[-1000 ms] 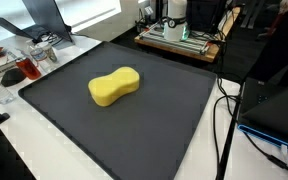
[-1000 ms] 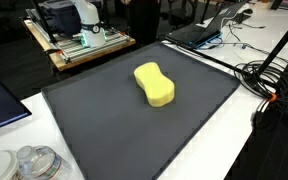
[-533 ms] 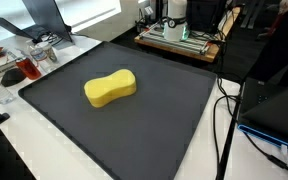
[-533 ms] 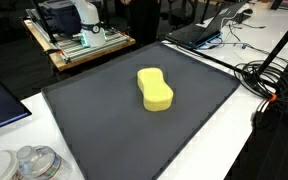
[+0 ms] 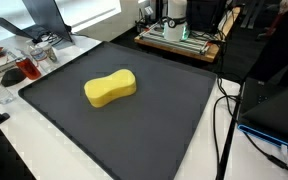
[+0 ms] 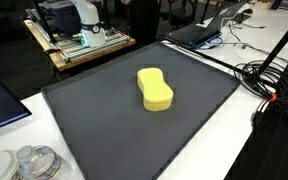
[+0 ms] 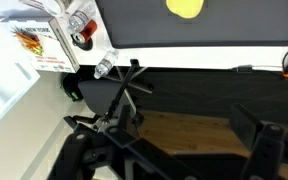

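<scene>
A yellow peanut-shaped sponge [image 5: 110, 88] [image 6: 155, 89] lies flat near the middle of a black mat [image 5: 144, 130] [image 6: 104, 120]. The gripper does not appear in either exterior view. In the wrist view the sponge [image 7: 185, 7] shows only as a small yellow patch at the top edge, far from the gripper [image 7: 184, 140]. The gripper's dark fingers [image 7: 267, 145] stand wide apart at the bottom of that view. It is open, with nothing between the fingers except a wooden surface [image 7: 184, 128] beyond them.
Clear containers and a red cup sit beside one mat edge. A wooden cart carrying the white lower part of the arm stands behind the mat. A laptop [image 6: 199, 32] and black cables [image 6: 269, 80] lie along another side.
The sponge has shifted slightly on the mat and turned a little, then stayed still over the last half second.
</scene>
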Action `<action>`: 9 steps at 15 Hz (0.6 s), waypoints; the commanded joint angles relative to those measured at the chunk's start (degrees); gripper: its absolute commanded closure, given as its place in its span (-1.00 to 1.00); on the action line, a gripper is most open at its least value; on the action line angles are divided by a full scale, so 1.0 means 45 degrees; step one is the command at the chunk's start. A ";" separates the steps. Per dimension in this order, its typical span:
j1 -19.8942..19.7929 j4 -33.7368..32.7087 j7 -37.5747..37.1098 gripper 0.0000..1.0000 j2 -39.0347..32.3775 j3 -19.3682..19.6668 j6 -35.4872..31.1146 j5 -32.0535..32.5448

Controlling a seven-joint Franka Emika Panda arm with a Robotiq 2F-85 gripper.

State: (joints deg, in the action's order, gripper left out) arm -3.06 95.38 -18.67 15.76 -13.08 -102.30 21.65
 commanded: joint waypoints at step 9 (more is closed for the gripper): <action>0.1716 0.1362 -0.0252 -1.00 -0.0760 -0.0663 0.0946 0.1930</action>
State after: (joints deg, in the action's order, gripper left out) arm 2.86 99.01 -18.78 12.51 -15.55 -98.21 27.85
